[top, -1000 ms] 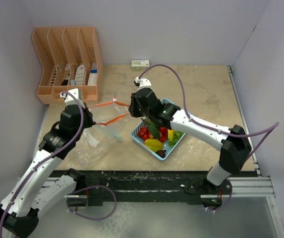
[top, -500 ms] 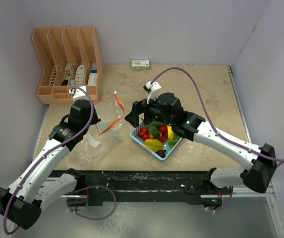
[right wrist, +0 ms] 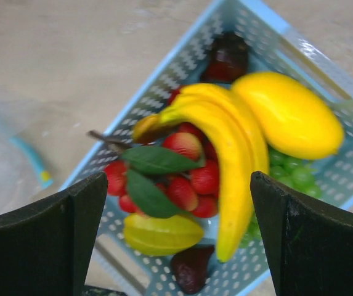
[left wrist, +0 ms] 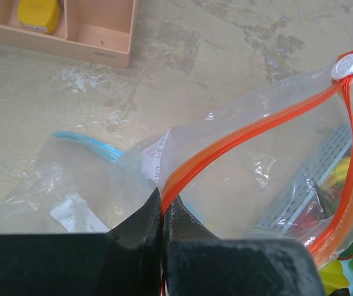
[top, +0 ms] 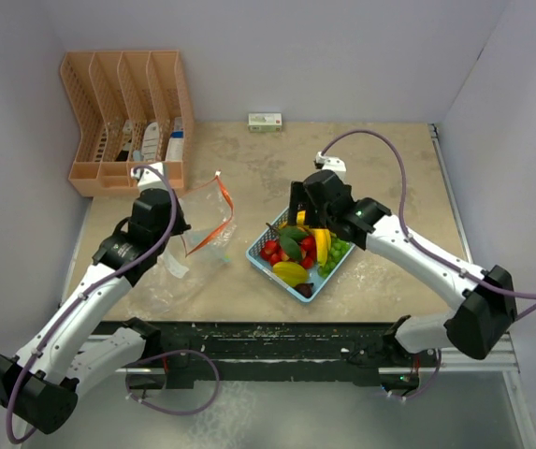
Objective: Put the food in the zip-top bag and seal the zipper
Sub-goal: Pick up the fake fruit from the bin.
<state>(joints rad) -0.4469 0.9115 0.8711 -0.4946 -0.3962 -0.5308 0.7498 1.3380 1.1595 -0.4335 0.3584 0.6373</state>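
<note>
The zip-top bag [top: 207, 234] is clear with an orange zipper [left wrist: 250, 126] and a white slider [left wrist: 348, 65]. My left gripper [top: 183, 239] [left wrist: 162, 206] is shut on the zipper strip near its left end, and the bag mouth gapes. The food lies in a light-blue basket [top: 275, 274]: a banana [right wrist: 241, 160], a yellow fruit [right wrist: 293, 114], red berries with leaves [right wrist: 191, 179], a starfruit [right wrist: 164, 234], dark purple pieces [right wrist: 191, 268] and green grapes [right wrist: 290, 176]. My right gripper [top: 293, 217] [right wrist: 177, 179] hangs open above the basket, holding nothing.
A peach slotted organizer [top: 127, 112] with small packets stands at the back left. A small white box [top: 265, 121] lies by the back wall. A second clear bag with a blue zipper [left wrist: 84, 140] lies crumpled under the held bag.
My right gripper let go of the bag's zipper, opened wide and swung right to above the basket. The bag now hangs from my left gripper alone.
</note>
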